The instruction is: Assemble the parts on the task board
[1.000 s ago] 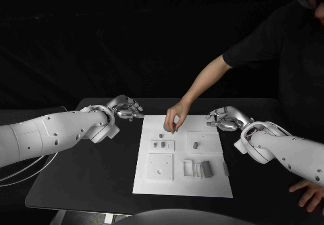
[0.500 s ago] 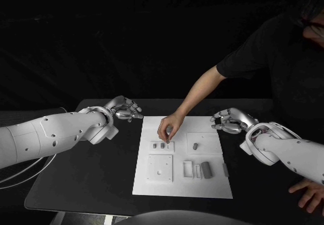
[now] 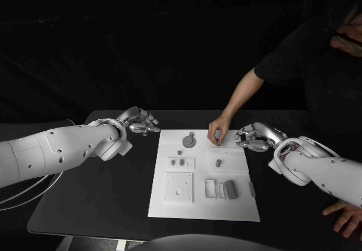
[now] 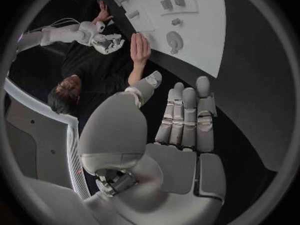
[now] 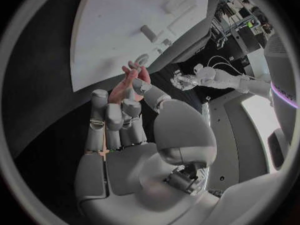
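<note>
The white task board (image 3: 170, 201) lies in the middle of the black table. Small grey parts sit on it: a round piece (image 3: 189, 140) near its far edge, a short peg (image 3: 218, 163) and a dark block (image 3: 230, 189) toward the right. A person's hand (image 3: 218, 130) holds a small part over the board's far right area. My left hand (image 3: 139, 123) hovers off the far left corner, fingers extended and holding nothing. My right hand (image 3: 252, 137) hangs by the far right edge, also holding nothing. The left wrist view shows the left hand (image 4: 181, 135), the board (image 4: 206, 35) and the round piece (image 4: 174, 37).
The person stands at the far right of the table; their other hand (image 3: 343, 213) lies on the near right edge. Black table (image 3: 98, 193) stretches on both sides of the board. In the right wrist view the person's hand (image 5: 128, 80) lies just past my right hand (image 5: 125, 135).
The person's hand went from the board's left middle to its far right edge. A round grey piece now lies uncovered near the far edge. My hands barely moved.
</note>
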